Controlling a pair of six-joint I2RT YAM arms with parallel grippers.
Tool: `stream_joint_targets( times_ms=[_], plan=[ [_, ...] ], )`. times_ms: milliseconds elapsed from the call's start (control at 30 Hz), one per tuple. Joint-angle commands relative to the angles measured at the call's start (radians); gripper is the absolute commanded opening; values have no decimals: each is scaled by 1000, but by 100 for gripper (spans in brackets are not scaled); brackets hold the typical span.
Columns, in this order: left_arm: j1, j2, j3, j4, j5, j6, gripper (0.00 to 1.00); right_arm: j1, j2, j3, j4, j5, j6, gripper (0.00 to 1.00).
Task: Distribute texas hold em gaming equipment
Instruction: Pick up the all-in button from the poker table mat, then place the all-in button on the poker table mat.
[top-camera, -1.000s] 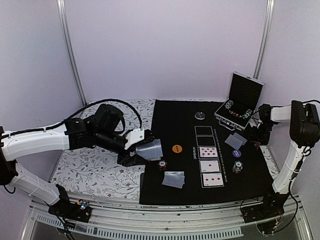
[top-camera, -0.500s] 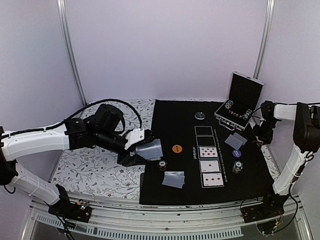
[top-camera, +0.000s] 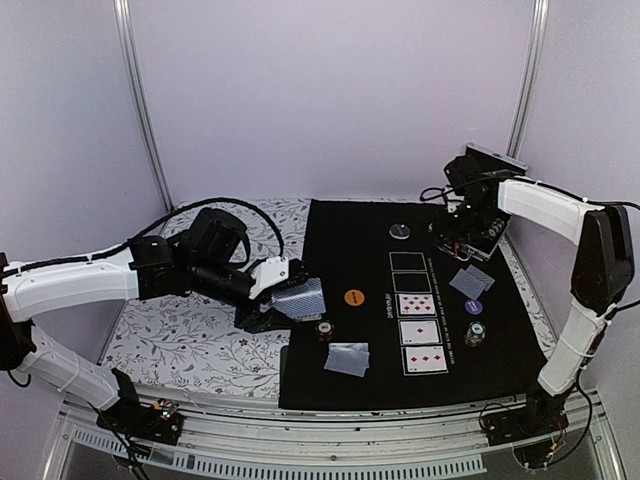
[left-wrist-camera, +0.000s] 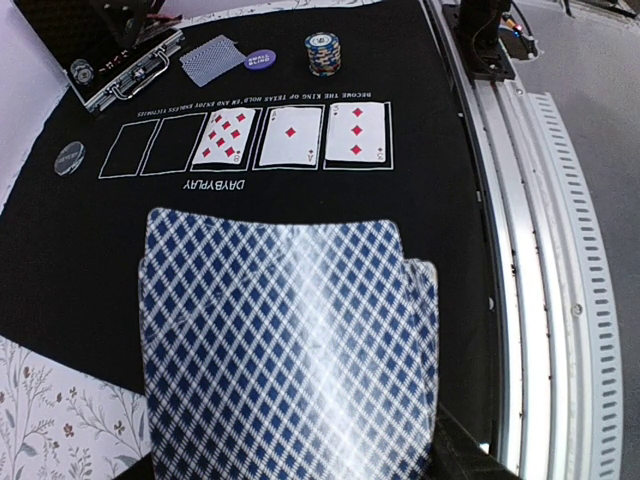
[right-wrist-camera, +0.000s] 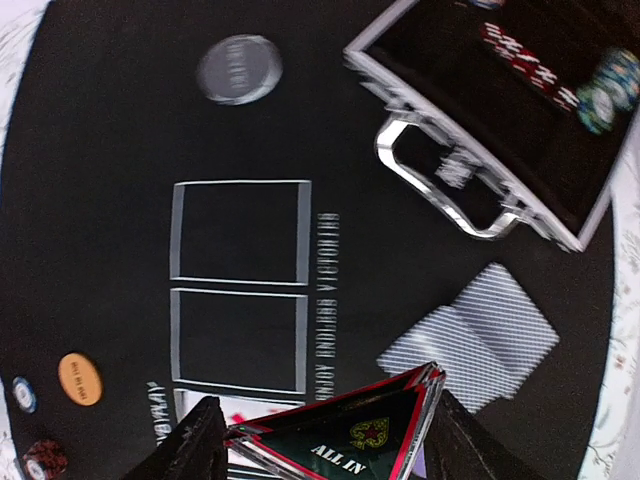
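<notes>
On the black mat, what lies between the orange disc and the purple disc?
Seen from the top camera, printed white lettering and a face-up diamond card lie between the orange disc and the purple disc.

Lower centre: blue-and-white diamond-lattice playing cards (left-wrist-camera: 290, 340); behind, black felt mat (left-wrist-camera: 300, 195) with white outlines. Bottom: red-edged dark green triangle marker (right-wrist-camera: 345, 438). Left: grey floral-print white bench (top-camera: 180, 340).
</notes>
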Motion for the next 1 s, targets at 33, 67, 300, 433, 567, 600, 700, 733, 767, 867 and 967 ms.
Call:
stream_joint_targets(
  times_ms=[33, 67, 300, 433, 567, 600, 700, 733, 767, 867, 967],
  plan=[
    [-5, 3, -5, 21, 7, 8, 59, 227, 163, 156, 37, -73, -8, 45],
    [-5, 1, -3, 21, 7, 8, 59, 264, 209, 203, 43, -87, -20, 45],
    [-5, -10, -5, 21, 7, 8, 59, 410, 547, 560, 61, -128, -72, 45],
    [-7, -9, -3, 21, 14, 5, 59, 428, 706, 697, 93, -164, -75, 44],
    [-7, -14, -3, 20, 10, 6, 59, 446, 780, 756, 91, -151, -80, 43],
    [-7, -14, -3, 20, 8, 6, 59, 448, 787, 757, 87, -143, -76, 43],
    [-7, -14, -3, 20, 10, 7, 59, 451, 793, 742, 71, -125, -62, 45],
    [-7, -14, -3, 20, 11, 5, 59, 452, 792, 737, 67, -123, -62, 49],
    [-7, -14, -3, 20, 11, 5, 59, 456, 789, 735, 60, -119, -63, 55],
    [-7, -16, -2, 20, 11, 4, 59, 462, 771, 727, 57, -128, -64, 87],
    [-7, -17, 0, 17, 11, 4, 59, 462, 726, 710, 75, -154, -61, 99]
  ],
)
